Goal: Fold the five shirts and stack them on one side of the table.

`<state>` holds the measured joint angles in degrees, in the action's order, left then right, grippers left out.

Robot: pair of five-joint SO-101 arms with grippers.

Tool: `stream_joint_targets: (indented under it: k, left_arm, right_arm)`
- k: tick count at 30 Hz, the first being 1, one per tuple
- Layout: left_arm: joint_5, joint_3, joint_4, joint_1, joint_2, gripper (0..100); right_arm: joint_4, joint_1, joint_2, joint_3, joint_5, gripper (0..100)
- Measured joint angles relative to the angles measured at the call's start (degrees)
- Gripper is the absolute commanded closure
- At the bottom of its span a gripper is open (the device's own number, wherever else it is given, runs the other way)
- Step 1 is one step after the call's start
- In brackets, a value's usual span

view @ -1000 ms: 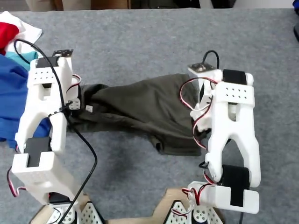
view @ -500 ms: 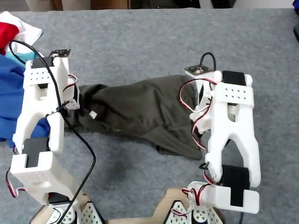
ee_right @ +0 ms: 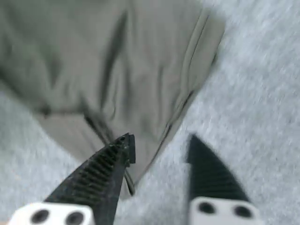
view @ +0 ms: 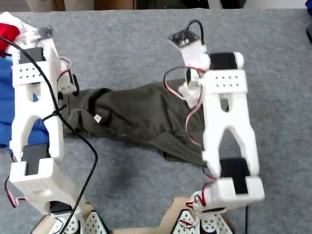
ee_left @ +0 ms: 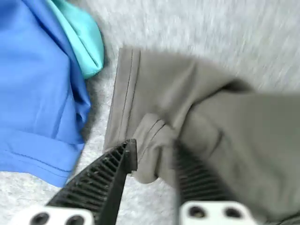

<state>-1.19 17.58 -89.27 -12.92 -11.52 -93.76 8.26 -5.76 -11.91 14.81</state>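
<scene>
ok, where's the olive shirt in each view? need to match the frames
High view: the olive shirt lies crumpled mid-table, between the two arms.
Left wrist view: a hemmed end of the olive shirt, close to the blue shirt and a teal shirt.
Right wrist view: a hemmed corner of the olive shirt on the grey table cover.
Shared landmark: the grey table cover under it in all three.

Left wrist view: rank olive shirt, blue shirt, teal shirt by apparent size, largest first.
1. olive shirt: largest, though it is nearest the camera and runs off the frame.
2. blue shirt: clearly less area, also cut off by the frame edge.
3. teal shirt: smallest, just a fold beside the blue one.
</scene>
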Motion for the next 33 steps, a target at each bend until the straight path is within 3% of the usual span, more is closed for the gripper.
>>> stream_joint_targets:
  k: [9,22,27,33]
  left_arm:
    - [-2.99,-1.05,1.67,2.73,-1.32,98]
    - [-5.1,-0.88,15.21,6.33,-24.88,98]
    - [-1.32,10.55,10.29,6.15,-33.23,98]
    - [5.71,30.68,-1.05,5.19,-45.1,98]
  right_arm:
    - [0.97,5.27,-15.56,-12.04,-1.67,99.1]
    - [10.02,6.68,-41.41,-24.97,-1.58,99.2]
    - [9.76,1.23,-52.66,-37.45,-1.67,99.2]
    - [4.84,-0.18,-62.95,-56.26,-1.58,99.2]
